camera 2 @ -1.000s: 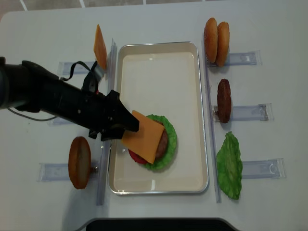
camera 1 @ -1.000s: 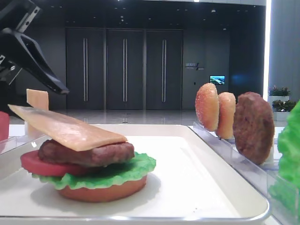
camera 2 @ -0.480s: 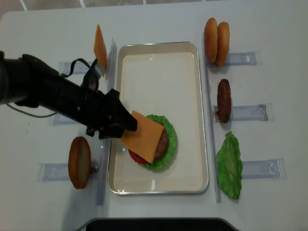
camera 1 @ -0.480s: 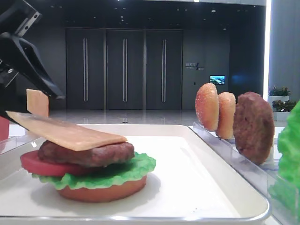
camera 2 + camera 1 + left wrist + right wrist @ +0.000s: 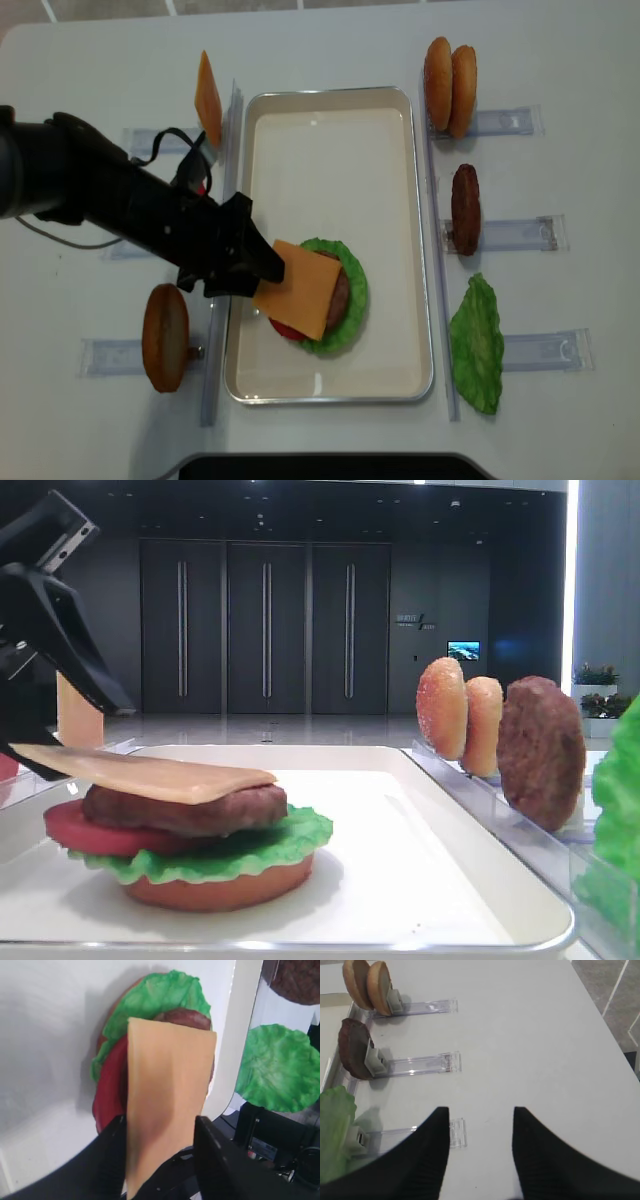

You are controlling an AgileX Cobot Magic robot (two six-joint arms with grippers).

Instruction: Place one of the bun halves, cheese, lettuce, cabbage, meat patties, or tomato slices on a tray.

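The white tray (image 5: pixel 330 130) holds a stack: bun half (image 5: pixel 220 890), green lettuce (image 5: pixel 270 845), red tomato slice (image 5: pixel 85 832) and brown meat patty (image 5: pixel 190 810). A square pale orange cheese slice (image 5: pixel 305 290) lies almost flat on the patty, overhanging to the left. My left gripper (image 5: pixel 262 278) is at the tray's left rim, part open around that overhanging end; in the left wrist view the cheese (image 5: pixel 170 1070) spans the gap between both fingers. My right gripper (image 5: pixel 480 1112) is open over bare table on the right, with nothing between its fingers.
Clear racks flank the tray. On the left stand a second cheese slice (image 5: pixel 207 98) and a bun half (image 5: pixel 165 337). On the right stand two bun halves (image 5: pixel 450 72), a meat patty (image 5: pixel 465 208) and a lettuce leaf (image 5: pixel 478 345).
The cheese has gone from slightly tilted to almost flat on the patty. My left gripper has lowered with it and drawn slightly back to the left.
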